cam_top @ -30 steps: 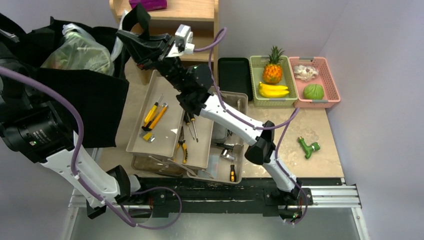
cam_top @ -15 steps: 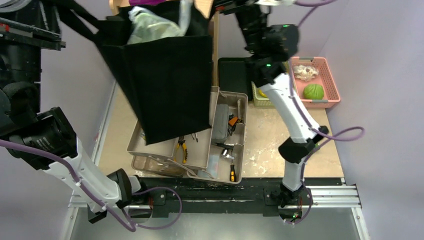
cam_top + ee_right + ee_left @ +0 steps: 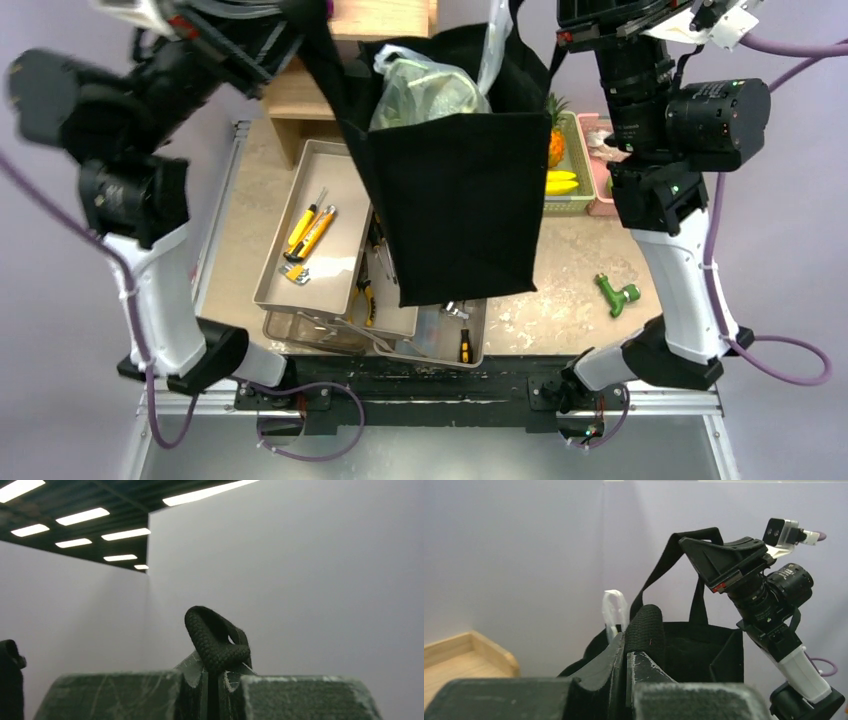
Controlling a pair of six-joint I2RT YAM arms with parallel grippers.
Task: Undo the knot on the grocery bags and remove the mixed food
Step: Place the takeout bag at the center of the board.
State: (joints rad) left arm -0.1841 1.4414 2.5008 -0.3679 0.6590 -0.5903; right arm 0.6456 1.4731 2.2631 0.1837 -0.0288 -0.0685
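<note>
The black cloth grocery bag [image 3: 455, 210] hangs in the air over the table's middle, held by its strap handles. My left gripper [image 3: 298, 18] is shut on one strap [image 3: 647, 627] at the upper left. My right gripper [image 3: 566, 32] is shut on the other strap [image 3: 216, 641] at the upper right. In the wrist views the left gripper [image 3: 625, 652] and right gripper [image 3: 214, 672] each pinch black webbing. A see-through plastic bag [image 3: 422, 90] with leafy greens sits in the cloth bag's open top, with its handle [image 3: 614, 609] sticking up. Other food is hidden.
Beige tool trays [image 3: 300, 270] with yellow-handled tools [image 3: 310, 228] lie under and left of the bag. A green basket [image 3: 572, 202] with pineapple and bananas and a pink basket [image 3: 597, 205] stand behind right. A green toy [image 3: 618, 294] lies at right. A wooden shelf [image 3: 300, 100] is at the back.
Both arms have swung right, the right one also up, carrying the black bag from the table's left side to over its middle. It now hangs free with the plastic bag inside.
</note>
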